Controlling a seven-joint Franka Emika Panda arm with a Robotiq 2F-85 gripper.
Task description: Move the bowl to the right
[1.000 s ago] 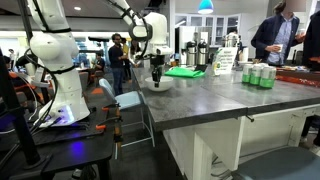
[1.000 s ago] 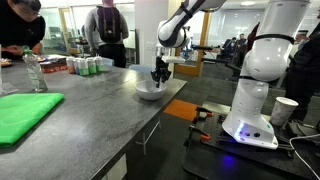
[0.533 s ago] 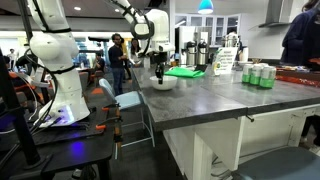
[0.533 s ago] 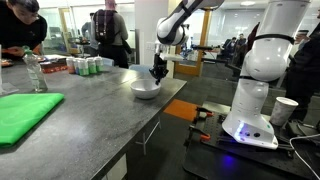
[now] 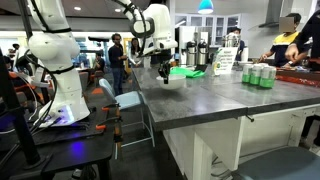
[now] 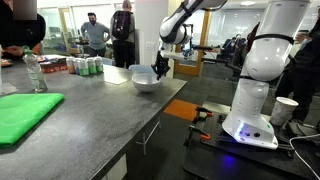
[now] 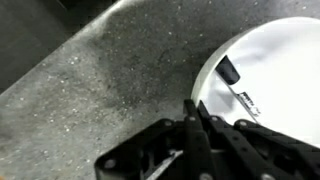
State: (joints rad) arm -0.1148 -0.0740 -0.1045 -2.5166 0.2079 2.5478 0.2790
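Near the counter (image 6: 90, 125) edge, the bowl (image 6: 143, 80) hangs tilted, its rim pinched between the jaws of the gripper (image 6: 158, 72). It is probably light, rigid, slippery and breakable, so the rim grip suits it.

Bowl (image 6: 143, 82) near counter (image 6: 90, 112) edge

Both exterior views stand well back, near the height of the worktop (image 5: 220, 95), on roughly opposing sides. In an exterior view the cloth (image 5: 185, 72) lies beyond the bowl (image 5: 168, 78); in an exterior view the cloth (image 6: 20, 115) lies nearer. The wrist view looks down, close over the gripper (image 7: 193, 108).
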